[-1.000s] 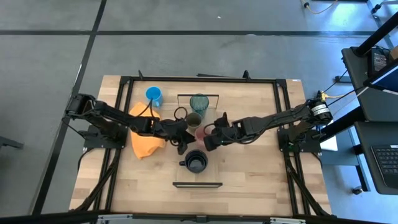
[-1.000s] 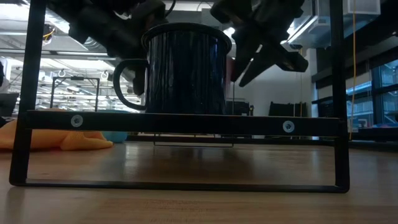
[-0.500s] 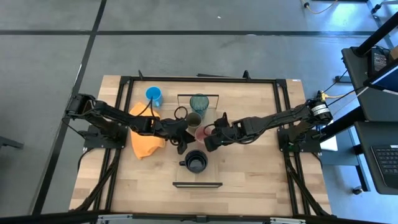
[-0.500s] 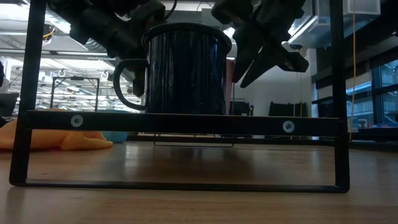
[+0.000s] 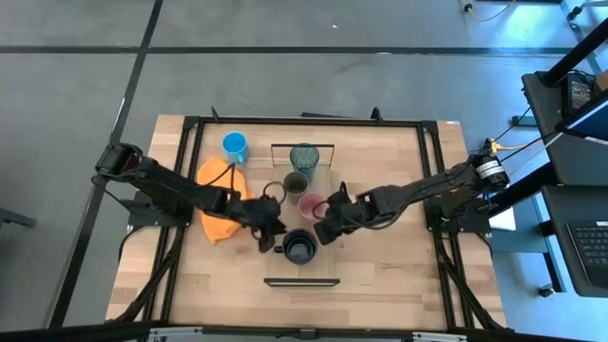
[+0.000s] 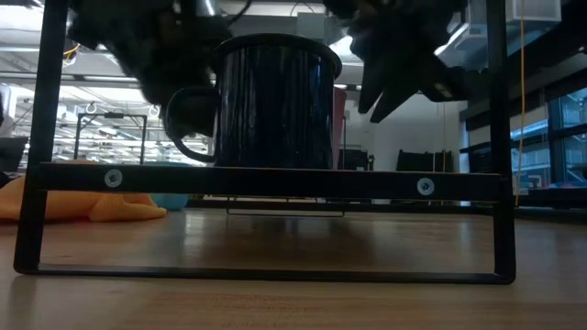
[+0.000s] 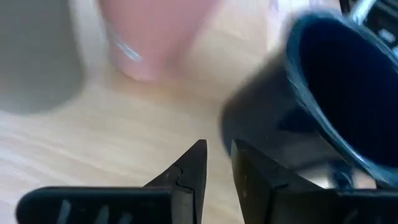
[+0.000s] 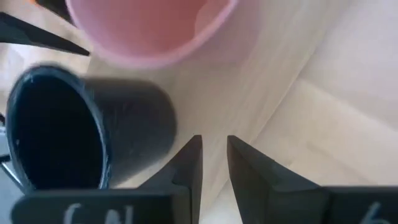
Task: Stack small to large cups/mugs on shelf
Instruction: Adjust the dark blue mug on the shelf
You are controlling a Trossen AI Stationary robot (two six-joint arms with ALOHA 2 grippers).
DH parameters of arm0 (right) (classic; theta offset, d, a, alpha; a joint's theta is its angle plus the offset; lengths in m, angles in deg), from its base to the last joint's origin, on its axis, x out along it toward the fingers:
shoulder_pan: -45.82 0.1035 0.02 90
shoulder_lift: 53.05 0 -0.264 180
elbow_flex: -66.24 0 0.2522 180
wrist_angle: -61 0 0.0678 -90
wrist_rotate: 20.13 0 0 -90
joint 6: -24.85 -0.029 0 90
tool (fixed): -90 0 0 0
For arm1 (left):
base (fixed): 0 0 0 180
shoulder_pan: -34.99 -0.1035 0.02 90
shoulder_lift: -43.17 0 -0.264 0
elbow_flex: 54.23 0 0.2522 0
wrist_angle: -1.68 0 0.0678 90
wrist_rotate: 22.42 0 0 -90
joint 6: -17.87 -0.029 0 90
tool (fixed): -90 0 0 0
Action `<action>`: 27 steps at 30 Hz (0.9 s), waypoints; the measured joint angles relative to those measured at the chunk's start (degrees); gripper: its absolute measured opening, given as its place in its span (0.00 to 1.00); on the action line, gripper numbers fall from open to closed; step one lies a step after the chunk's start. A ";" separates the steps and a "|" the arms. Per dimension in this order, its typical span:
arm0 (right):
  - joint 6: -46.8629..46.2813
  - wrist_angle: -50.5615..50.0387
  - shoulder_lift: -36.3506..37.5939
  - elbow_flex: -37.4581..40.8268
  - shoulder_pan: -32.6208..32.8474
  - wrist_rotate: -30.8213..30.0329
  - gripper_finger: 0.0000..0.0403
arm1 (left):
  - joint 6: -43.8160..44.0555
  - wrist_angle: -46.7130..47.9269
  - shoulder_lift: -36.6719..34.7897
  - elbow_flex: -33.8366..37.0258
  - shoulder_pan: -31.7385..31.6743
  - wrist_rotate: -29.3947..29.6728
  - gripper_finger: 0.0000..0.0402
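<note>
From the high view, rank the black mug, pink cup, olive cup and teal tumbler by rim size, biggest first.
1. black mug
2. teal tumbler and pink cup: look about alike, can't separate
3. olive cup

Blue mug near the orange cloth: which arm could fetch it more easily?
Left, probably. The blue mug stands on that arm's side, by the orange cloth. The left tool and right tool flank the black mug, but the right would have to reach past the pink cup.
</note>
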 joint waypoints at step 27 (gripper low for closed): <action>-12.50 13.12 -4.02 -0.04 7.59 -2.08 0.19 | 5.55 0.07 -0.06 -0.04 8.93 6.09 0.17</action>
